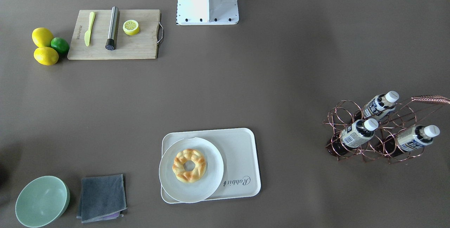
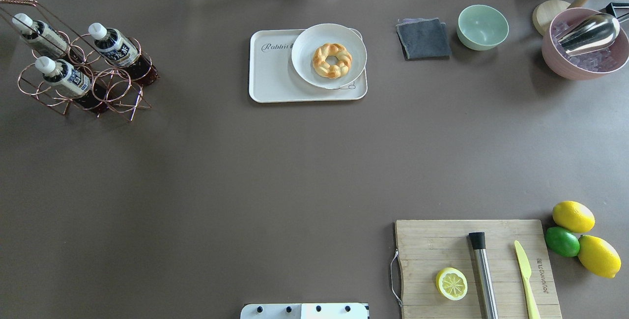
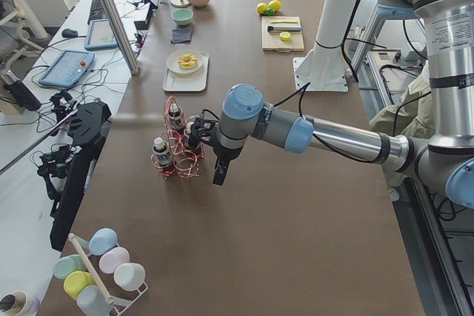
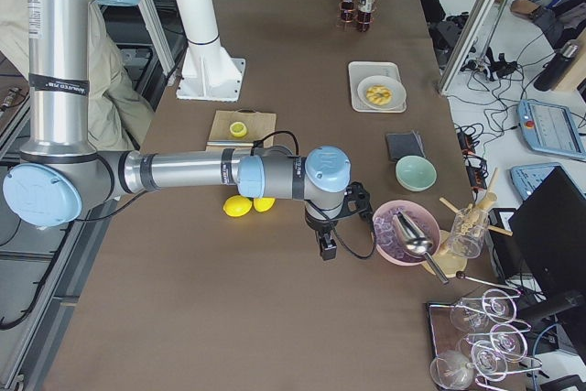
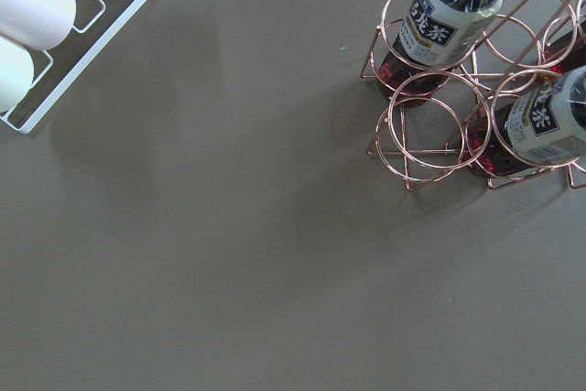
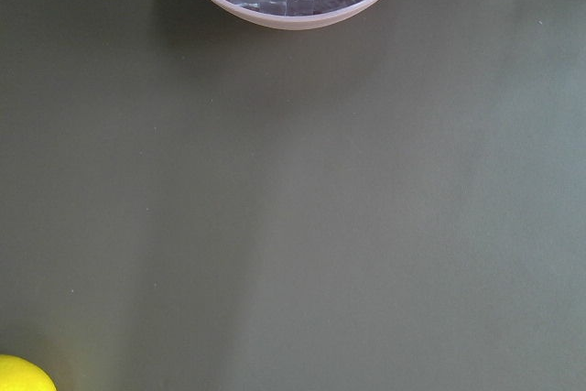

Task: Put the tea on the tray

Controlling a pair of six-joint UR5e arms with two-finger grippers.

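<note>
Three tea bottles (image 1: 381, 105) (image 1: 358, 133) (image 1: 416, 138), two lemons (image 1: 42, 37) (image 1: 46, 56), one lime (image 1: 60, 45), one tray (image 1: 240, 149), one plate (image 1: 214, 171), perhaps six cups (image 3: 114, 259)

The desk (image 2: 245, 161) is smooth, matt brown. Near the left end effector (image 3: 220, 175), the rack (image 5: 430, 125) is thin, glossy copper-coloured wire, and each tea bottle (image 5: 446, 23) is clear, shiny plastic. Far beyond it, the tray (image 2: 275, 80) is smooth off-white plastic. Near the right end effector (image 4: 325, 246), the scoop (image 2: 589, 31) is polished metal.

A plate (image 2: 304, 58) covers much of the tray (image 2: 275, 75); its script end lies bare.
</note>
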